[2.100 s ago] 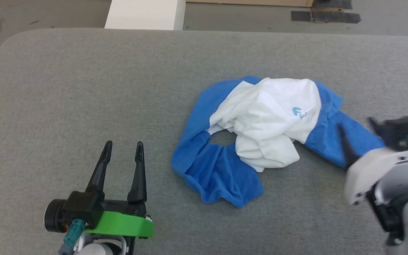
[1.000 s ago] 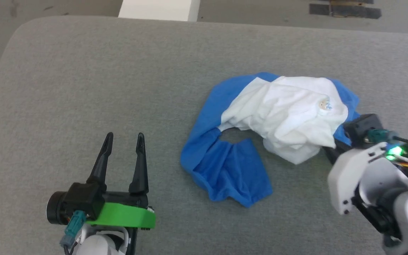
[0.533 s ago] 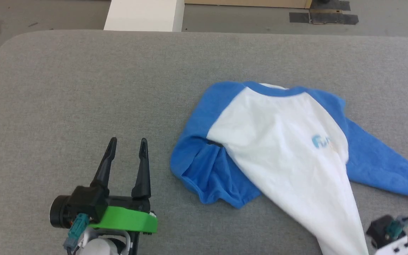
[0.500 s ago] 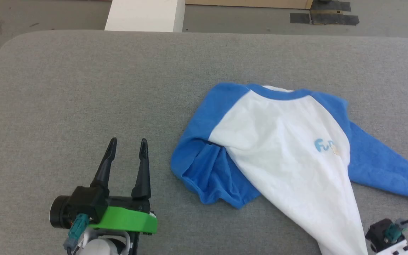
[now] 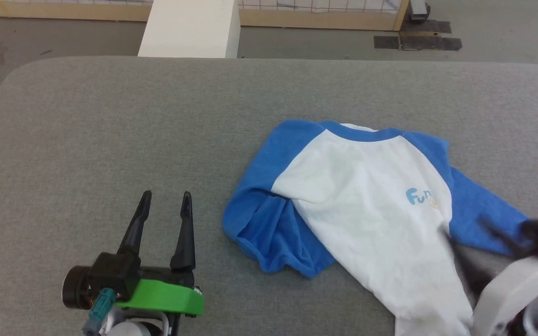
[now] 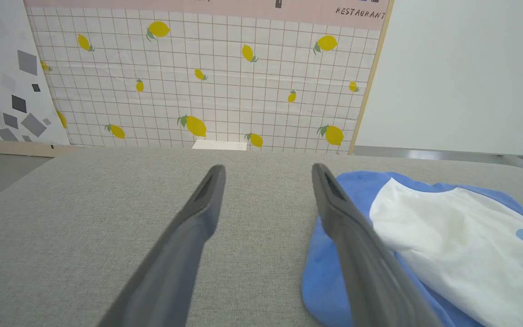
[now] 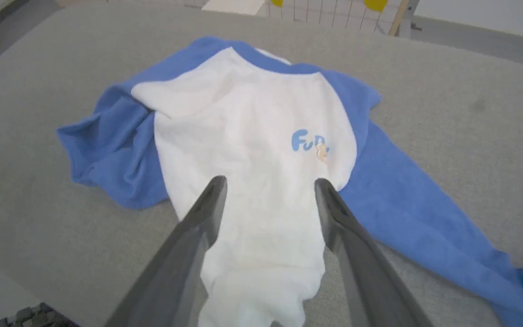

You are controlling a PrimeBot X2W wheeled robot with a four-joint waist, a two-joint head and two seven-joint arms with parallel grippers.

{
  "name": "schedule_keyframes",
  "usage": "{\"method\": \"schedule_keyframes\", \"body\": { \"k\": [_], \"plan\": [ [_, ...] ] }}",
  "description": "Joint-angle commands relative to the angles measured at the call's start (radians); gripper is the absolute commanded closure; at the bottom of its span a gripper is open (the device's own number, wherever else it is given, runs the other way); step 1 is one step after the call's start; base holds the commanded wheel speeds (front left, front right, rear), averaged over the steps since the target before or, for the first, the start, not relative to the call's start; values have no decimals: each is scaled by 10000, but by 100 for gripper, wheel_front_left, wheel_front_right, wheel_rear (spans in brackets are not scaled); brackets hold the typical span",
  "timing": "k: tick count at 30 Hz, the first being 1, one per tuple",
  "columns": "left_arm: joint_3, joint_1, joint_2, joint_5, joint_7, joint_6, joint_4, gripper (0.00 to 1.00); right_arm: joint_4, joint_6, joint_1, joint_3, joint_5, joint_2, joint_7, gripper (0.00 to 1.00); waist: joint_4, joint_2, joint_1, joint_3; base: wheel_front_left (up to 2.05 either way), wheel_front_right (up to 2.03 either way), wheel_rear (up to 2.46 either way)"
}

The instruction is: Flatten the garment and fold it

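Observation:
The garment [image 5: 367, 210] lies front up on the grey padded table [image 5: 110, 116], its neckband at the far side and its white body drawn into a narrow tail toward the near edge. One blue sleeve is bunched at the left; the other stretches out to the right. My right gripper [image 7: 269, 182] hovers open over the lower white body [image 7: 252, 218] with nothing between its fingers. In the head view it [image 5: 477, 233] is a blur at the lower right. My left gripper [image 5: 164, 193] rests open and empty, left of the bunched sleeve [image 6: 329, 272].
A white block [image 5: 189, 28] stands on the floor beyond the table's far edge, with dark tape patches [image 5: 416, 42] to its right. The table's far-left corner [image 5: 21, 70] is rounded. A lemon-patterned wall panel [image 6: 207, 77] stands behind the table.
The right gripper pulled the crumpled garment out toward the near edge, then let go of the white hem and opened. The left gripper has stayed put. The head camera has shifted.

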Motion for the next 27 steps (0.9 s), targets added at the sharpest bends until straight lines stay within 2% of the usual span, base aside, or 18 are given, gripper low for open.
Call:
{"method": "schedule_keyframes", "body": {
  "k": [1, 4, 6, 10, 14, 18, 27],
  "plan": [
    [44, 115, -43, 127, -45, -58, -94, 0, -175, -15, -414, -445, -476, 431, -828, 0, -72, 0, 0, -31, 0, 0, 0],
    [127, 164, -39, 167, -45, -58, -236, 0, -340, -15, -831, -1376, -1616, 1268, -2912, 0, -143, 0, 0, -16, 0, 0, 0],
    [207, 222, -32, 200, -45, -43, -357, 0, -275, -15, -1002, -2101, -2075, 1562, -4395, 0, -215, 0, 0, -5, 0, 0, 0],
    [312, 385, 37, 310, -45, -36, -503, 0, 672, -15, -878, -2917, -1493, 1605, -6208, 0, -422, 0, 0, 77, 0, 0, 0],
    [248, 368, 167, 403, 0, -100, -311, 0, 1502, -15, -689, -2954, -1245, 1608, -6852, 0, -593, 0, 0, 164, 0, 0, 0],
    [10, 100, 336, 403, 898, -287, -89, 0, 1756, -15, -776, -3004, -1299, 1610, -7051, 0, -696, 0, 0, 283, 0, 0, 0],
    [-1093, -650, 1034, -20, 5090, -873, 296, 0, 1912, -15, -1049, -2715, -1153, 1611, -6948, 0, -707, 0, 0, 908, 0, 0, 0]
  ]
}}
